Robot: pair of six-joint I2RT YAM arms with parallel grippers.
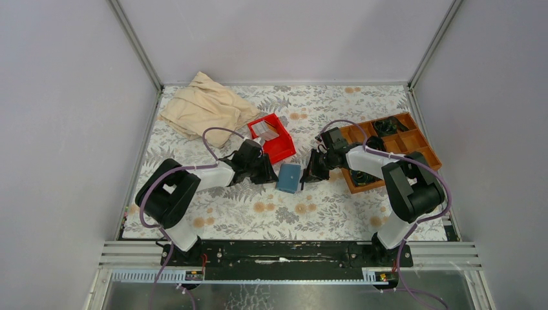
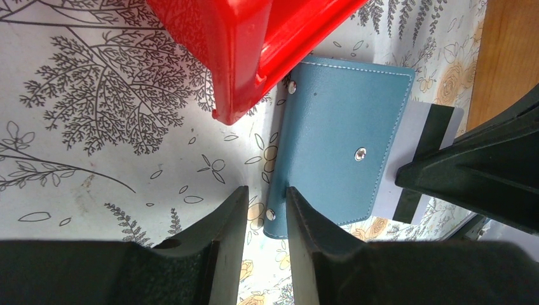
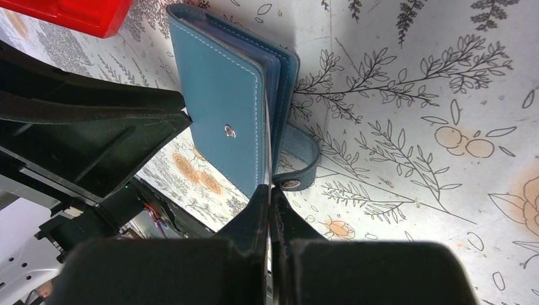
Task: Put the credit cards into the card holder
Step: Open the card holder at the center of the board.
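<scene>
The left hand (image 2: 265, 194) and the right hand (image 3: 269, 190) meet from opposite sides at the card holder (image 2: 337, 140), which lies on the bench (image 1: 323, 206) between them, just in front of the red bin (image 2: 254, 51).

The right hand's fingers are pressed together on 1 credit card (image 2: 416, 133), which shows edge-on in its own view. The card is tilted up toward the right hand and partly inside the holder, its dark stripe outside. That tilted grip likely lets the card slide between the leaves.

The left hand's 2 fingers stand a narrow gap apart at the riveted spine and grip nothing that shows. Whether they touch the holder is unclear. They probably brace it against the push.

The holder's long axis runs along its spine, roughly near to far. The spine faces the left arm and the open edge, with its loose snap strap, faces the right arm. The card's long axis lies parallel, so its long edge leads in.

Pale pieces, perhaps more cards, lie in the bin. Further right is a wooden tray (image 1: 413, 139), and far left a beige cloth (image 1: 203, 106).
</scene>
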